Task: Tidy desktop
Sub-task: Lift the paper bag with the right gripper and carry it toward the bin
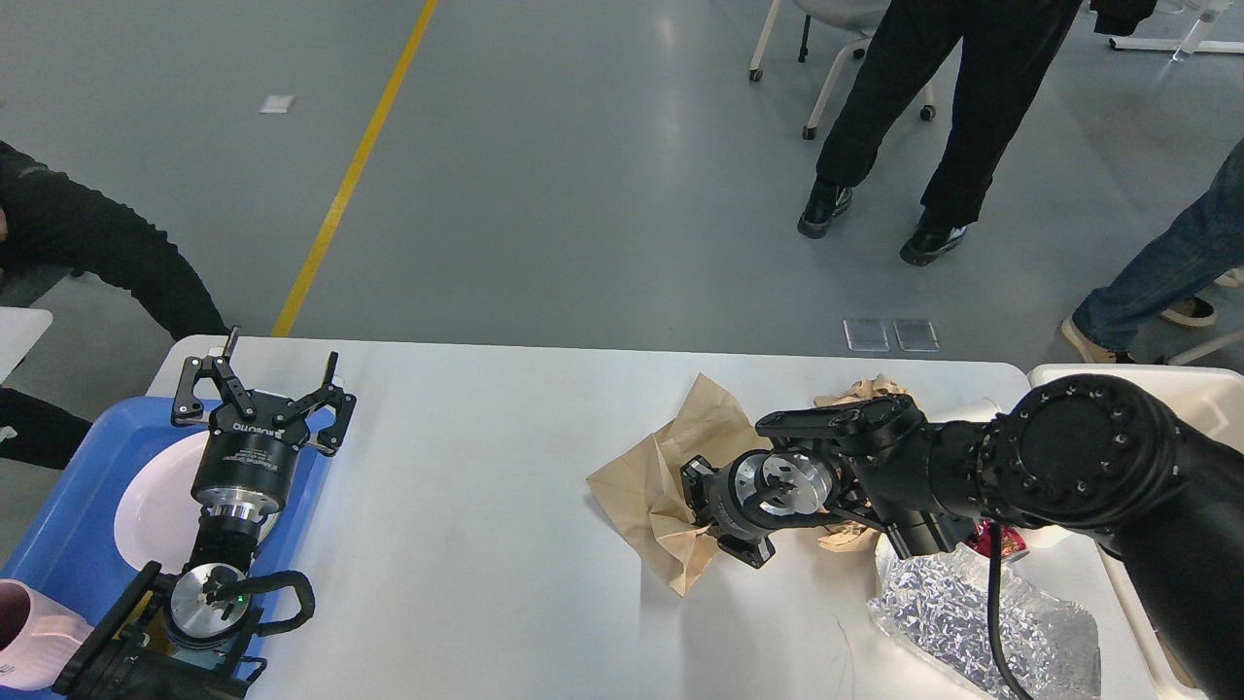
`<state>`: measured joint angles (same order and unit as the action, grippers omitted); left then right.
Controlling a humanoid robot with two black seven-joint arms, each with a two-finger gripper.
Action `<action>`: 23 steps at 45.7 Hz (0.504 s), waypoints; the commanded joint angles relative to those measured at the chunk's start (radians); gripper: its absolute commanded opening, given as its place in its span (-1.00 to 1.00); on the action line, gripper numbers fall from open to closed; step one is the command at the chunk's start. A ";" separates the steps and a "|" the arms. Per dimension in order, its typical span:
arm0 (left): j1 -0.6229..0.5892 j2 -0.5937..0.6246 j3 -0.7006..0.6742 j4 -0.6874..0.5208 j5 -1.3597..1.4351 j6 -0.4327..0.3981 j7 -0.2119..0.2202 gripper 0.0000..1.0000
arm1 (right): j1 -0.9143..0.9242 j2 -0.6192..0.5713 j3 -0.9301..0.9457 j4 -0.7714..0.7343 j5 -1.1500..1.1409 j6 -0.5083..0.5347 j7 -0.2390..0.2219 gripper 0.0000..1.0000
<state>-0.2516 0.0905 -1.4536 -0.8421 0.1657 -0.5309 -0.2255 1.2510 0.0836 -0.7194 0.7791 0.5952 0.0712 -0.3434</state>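
Note:
The white desktop (486,467) fills the lower half of the head view. A crumpled brown paper bag (641,486) lies right of its centre. My right gripper (698,507) points down, tilted slightly, with its fingers buried in the bag's bunched folds, shut on the paper. Over at the table's left edge, my left gripper (277,377) stands open above a blue tray (68,544) and holds nothing.
A white plate (155,501) lies in the tray, with a pink cup (24,632) at bottom left. Crumpled brown paper (860,389), a silvery crinkled bag (982,622) and a red can (1006,542) sit near my right arm. A cream bin (1205,389) stands far right. People stand beyond the table.

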 commanded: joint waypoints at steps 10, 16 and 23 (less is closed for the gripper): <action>0.000 0.000 0.001 0.000 0.000 0.000 0.000 0.93 | 0.369 -0.119 -0.104 0.408 -0.012 0.041 0.000 -1.00; 0.000 0.000 -0.001 0.000 0.000 0.000 0.000 0.93 | 0.577 -0.171 -0.204 0.517 -0.012 0.154 0.000 -1.00; 0.000 0.002 0.001 0.000 0.000 0.000 0.000 0.93 | 0.821 -0.232 -0.311 0.603 -0.060 0.360 0.007 -1.00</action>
<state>-0.2516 0.0907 -1.4531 -0.8422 0.1657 -0.5308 -0.2255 1.9178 -0.1043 -0.9670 1.3248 0.5783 0.2960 -0.3415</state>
